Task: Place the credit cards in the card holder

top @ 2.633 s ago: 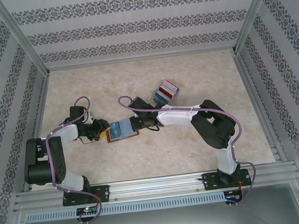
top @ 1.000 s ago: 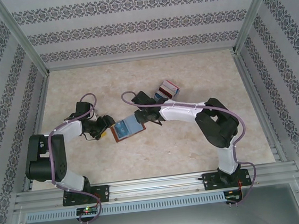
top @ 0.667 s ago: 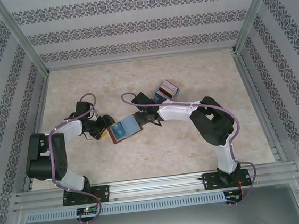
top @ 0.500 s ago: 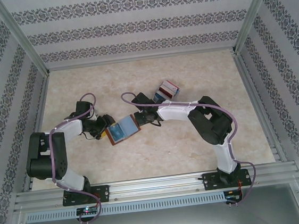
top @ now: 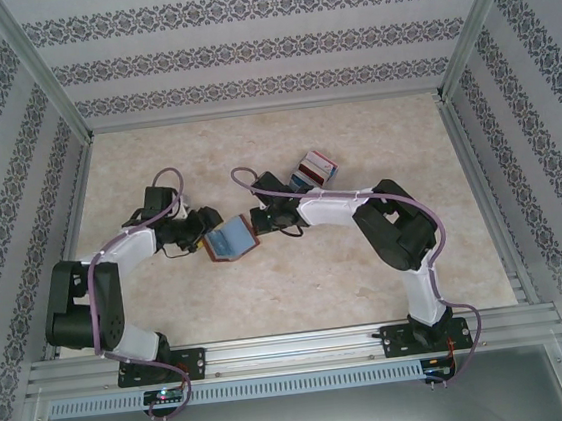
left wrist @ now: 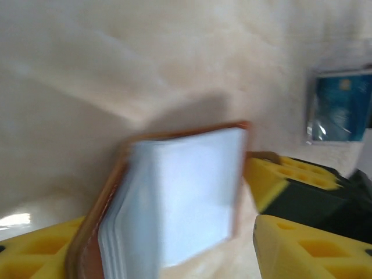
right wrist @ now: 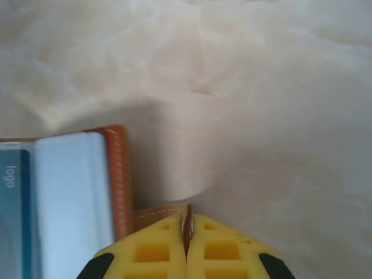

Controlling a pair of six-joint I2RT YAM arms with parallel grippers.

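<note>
Here the holder (top: 230, 240) is clamped by its tab (right wrist: 163, 215) in the right pincer (right wrist: 187, 230), the left pincer (left wrist: 168, 232) spread apart around it.

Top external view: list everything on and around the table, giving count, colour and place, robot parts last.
card holder: one, brown outside, grey-blue inside, open, mid-table between the two grippers
credit cards: one small stack, number cannot be told, blue, white and red, on the table just beyond the right arm's wrist
table: one, pale marbled beige, under everything
walls: three, white with dark patterned stripes, around the table
left gripper: one, yellow fingers, apart with the card holder between them; whether they press it cannot be told
right gripper: one, yellow fingers, shut on a brown tab of the card holder
</note>
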